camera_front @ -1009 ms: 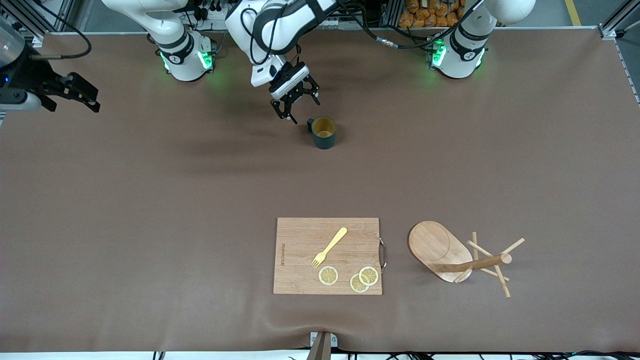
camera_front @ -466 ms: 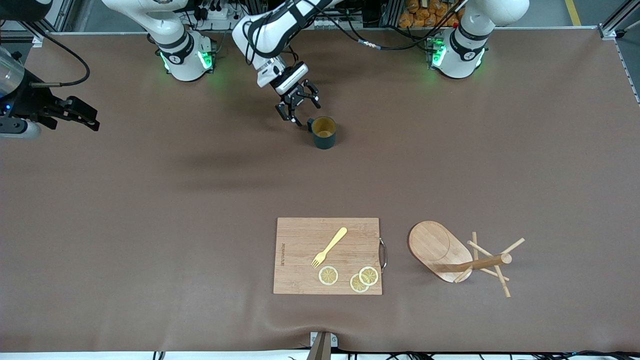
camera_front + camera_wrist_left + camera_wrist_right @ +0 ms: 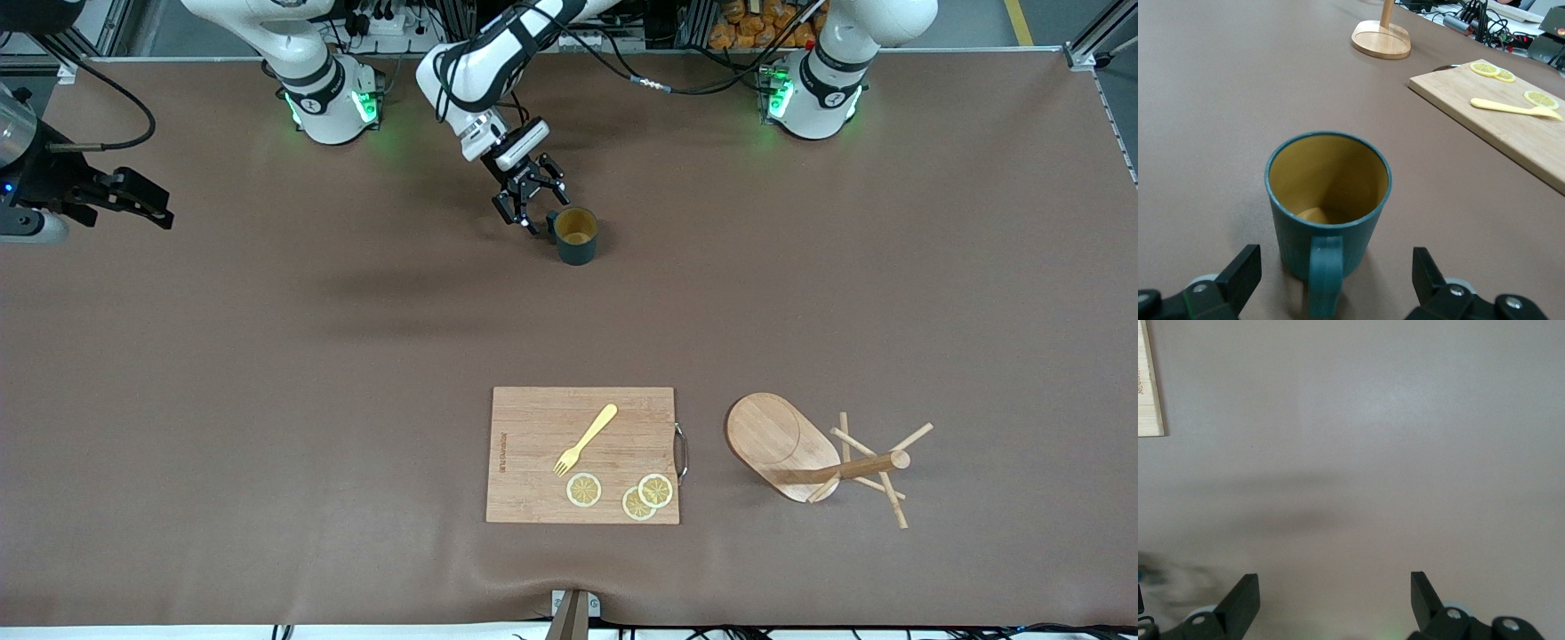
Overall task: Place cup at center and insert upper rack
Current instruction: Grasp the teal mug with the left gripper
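cutting board [image 3: 582, 454] with fork [image 3: 586, 439] and lemon slices [image 3: 622, 492], nearest the front camera | upper rack [image 3: 813, 459] standing on the desk [image 3: 267, 400] beside it | cup [image 3: 576, 236] upright, farther off | left pincer [image 3: 532, 204] spread wide, low by the cup's handle | right pincer [image 3: 133, 196] gaping, empty, waiting

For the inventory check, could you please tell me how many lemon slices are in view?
3, all on the cutting board, near its edge nearest the front camera: one lemon slice just below the fork, and two overlapping toward the board's handle end. None seems hidden.
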{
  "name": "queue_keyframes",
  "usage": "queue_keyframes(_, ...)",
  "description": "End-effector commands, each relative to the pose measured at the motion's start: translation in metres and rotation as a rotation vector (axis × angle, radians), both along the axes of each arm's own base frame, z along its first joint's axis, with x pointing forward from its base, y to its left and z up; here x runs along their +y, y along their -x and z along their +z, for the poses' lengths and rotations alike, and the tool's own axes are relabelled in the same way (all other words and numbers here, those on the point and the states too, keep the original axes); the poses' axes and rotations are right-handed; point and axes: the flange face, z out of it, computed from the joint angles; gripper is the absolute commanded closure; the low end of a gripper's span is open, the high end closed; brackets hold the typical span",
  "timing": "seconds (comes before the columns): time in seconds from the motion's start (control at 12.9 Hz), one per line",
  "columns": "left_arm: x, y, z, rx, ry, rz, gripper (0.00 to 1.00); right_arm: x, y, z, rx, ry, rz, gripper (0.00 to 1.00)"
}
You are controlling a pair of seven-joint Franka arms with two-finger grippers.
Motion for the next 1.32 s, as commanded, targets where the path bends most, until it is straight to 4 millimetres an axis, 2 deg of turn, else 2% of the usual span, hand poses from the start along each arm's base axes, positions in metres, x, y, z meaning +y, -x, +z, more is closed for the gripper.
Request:
queue_keyframes(0.0,-0.006,0.006,-0.005,-0.04,0.015,-0.007,0.0,-0.001,0.001,0.004,0.006,0.01,0.013,0.0)
queue_keyframes(0.39,-0.007,0.015,-0.01,-0.062,0.059,0.037,0.03,0.001,0.002,0.002,0.017,0.01,0.016,0.0)
queue_keyframes(0.62,-0.005,0.017,-0.021,-0.064,0.052,0.04,0.03,0.001,0.002,0.001,0.026,0.009,0.013,0.0)
queue_keyframes(0.93,-0.001,0.014,-0.033,-0.052,0.044,0.051,0.03,0.001,0.003,-0.002,0.032,0.009,0.01,0.0)
queue_keyframes(1.24,0.0,0.01,-0.042,-0.047,0.047,0.046,0.09,-0.001,0.003,-0.001,0.03,0.009,0.005,0.0)
